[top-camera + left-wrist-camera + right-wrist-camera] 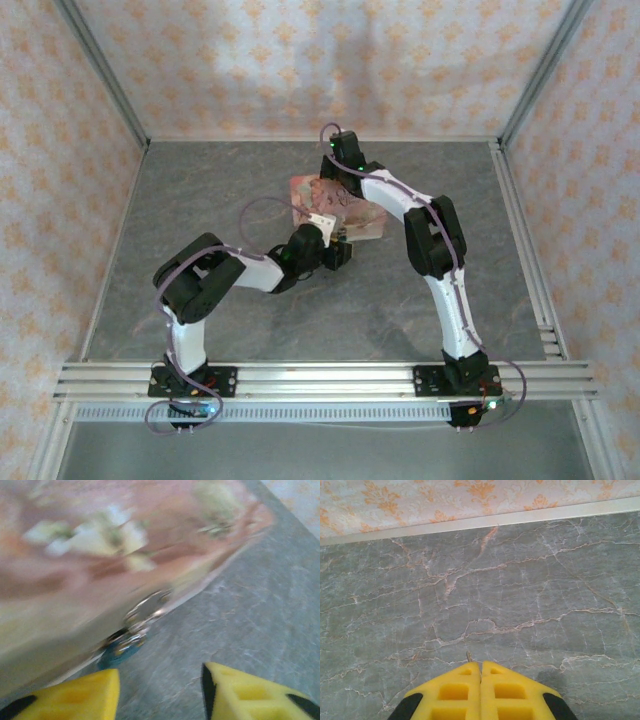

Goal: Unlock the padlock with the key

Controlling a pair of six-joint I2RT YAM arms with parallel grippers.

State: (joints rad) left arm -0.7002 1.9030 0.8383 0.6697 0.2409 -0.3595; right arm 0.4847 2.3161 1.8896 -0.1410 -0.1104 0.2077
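At the lower edge of the left wrist view, the left pincer (161, 674) was held apart and empty, apparently lined up to steady the padlock (122, 647) just beyond it, left of centre against the pink box (75, 580) on the table (240, 615). The right pincer (481, 664) was pressed together on a thin pale sliver, judged to be the key (468, 656).
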